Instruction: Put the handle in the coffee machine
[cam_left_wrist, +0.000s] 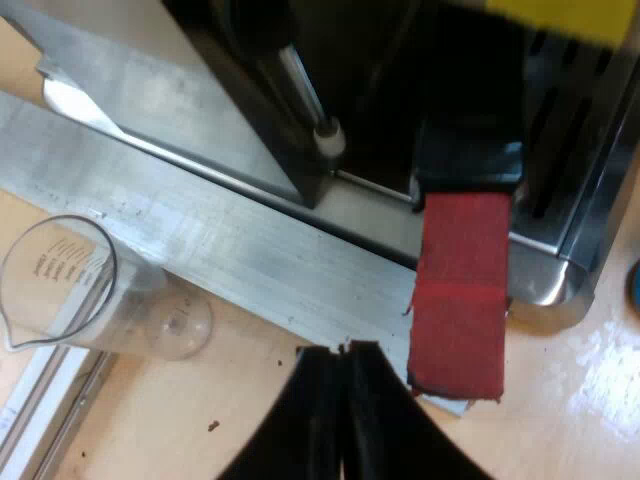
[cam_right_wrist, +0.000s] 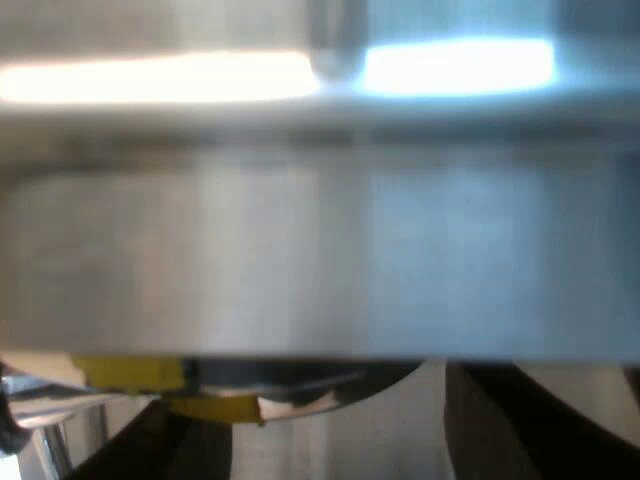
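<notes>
Left gripper, fingers pressed together and empty, hangs just beside the red handle end jutting from the espresso machine's front. Right gripper is spread, close against blurred metal.

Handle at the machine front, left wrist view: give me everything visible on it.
The handle is dark along its upper stretch and ends in a red end that looks wrapped in cloth or tape, with a seam across it and frayed edges. It juts out from the front of the espresso machine, over the machine's shiny lower edge. Where it meets the machine is in shadow, so I cannot tell whether it is locked in. My left gripper is shut, close beside the red tip and not gripping it.
</notes>
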